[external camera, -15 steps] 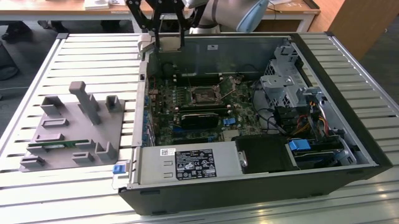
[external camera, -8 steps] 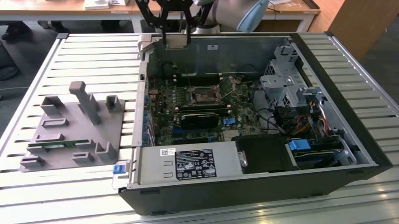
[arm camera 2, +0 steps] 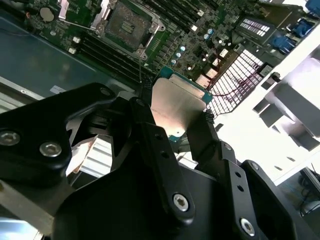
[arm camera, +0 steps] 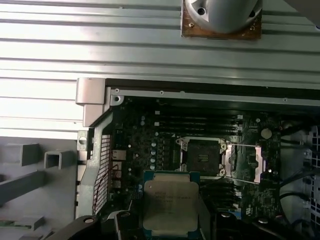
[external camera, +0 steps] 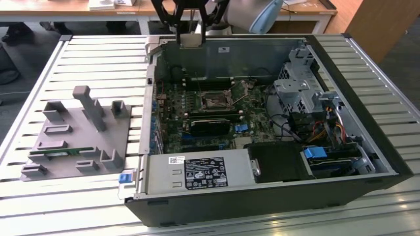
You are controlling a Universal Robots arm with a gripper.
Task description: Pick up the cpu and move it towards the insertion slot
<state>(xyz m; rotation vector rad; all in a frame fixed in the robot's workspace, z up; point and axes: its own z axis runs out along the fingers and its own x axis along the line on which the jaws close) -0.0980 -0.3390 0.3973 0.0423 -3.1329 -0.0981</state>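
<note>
Above the computer case [external camera: 367, 147] rim, exterior view: gripper [external camera: 189, 39] carries the cpu [external camera: 190, 41], at twelve o'clock from the insertion slot [external camera: 215, 100]. Both wrist views: jaws clamp the chip's edges; keeping it level seems wise.

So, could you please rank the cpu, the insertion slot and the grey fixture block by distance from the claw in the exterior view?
1. cpu, in the claw above the case's far wall.
2. insertion slot, mid-board inside the case.
3. grey fixture block, on the table, the exterior view's left.
</note>
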